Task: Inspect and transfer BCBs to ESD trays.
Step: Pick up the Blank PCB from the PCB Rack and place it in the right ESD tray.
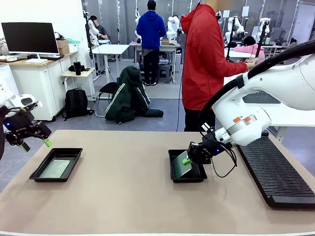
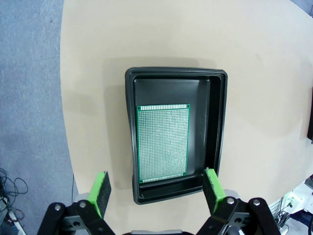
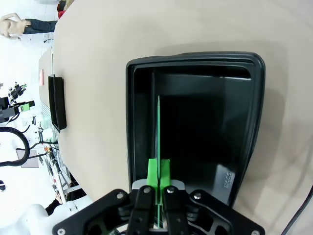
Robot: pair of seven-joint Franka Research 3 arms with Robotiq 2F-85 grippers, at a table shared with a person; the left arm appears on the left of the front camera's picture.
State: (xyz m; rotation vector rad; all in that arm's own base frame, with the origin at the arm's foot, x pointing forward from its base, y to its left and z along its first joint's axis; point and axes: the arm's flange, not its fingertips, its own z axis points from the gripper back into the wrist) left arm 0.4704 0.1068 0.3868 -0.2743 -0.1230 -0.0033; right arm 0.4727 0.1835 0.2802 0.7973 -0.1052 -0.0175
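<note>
tan tabletop (image 1: pixel 128 196) in a lab, person in a red hooded top (image 1: pixel 206 59) standing at the far side. right gripper (image 1: pixel 188 160) clamped on a green board (image 1: pixel 183 166), pads pinching its near edge; wrist view shows that board (image 3: pixel 158 132) edge-on, standing upright inside the right black tray (image 3: pixel 244 117), its lower end near the tray floor, contact not discernible. tray sits mid-table, just left of the long black ribbed rack (image 1: pixel 278 174). left gripper (image 1: pixel 35 144) hangs above the table's left edge, fingers spread wide, nothing between them. directly under it the left black tray (image 2: pixel 219 127) holds a second green board (image 2: pixel 162 143) lying flat on the floor, closer to one long wall.
</note>
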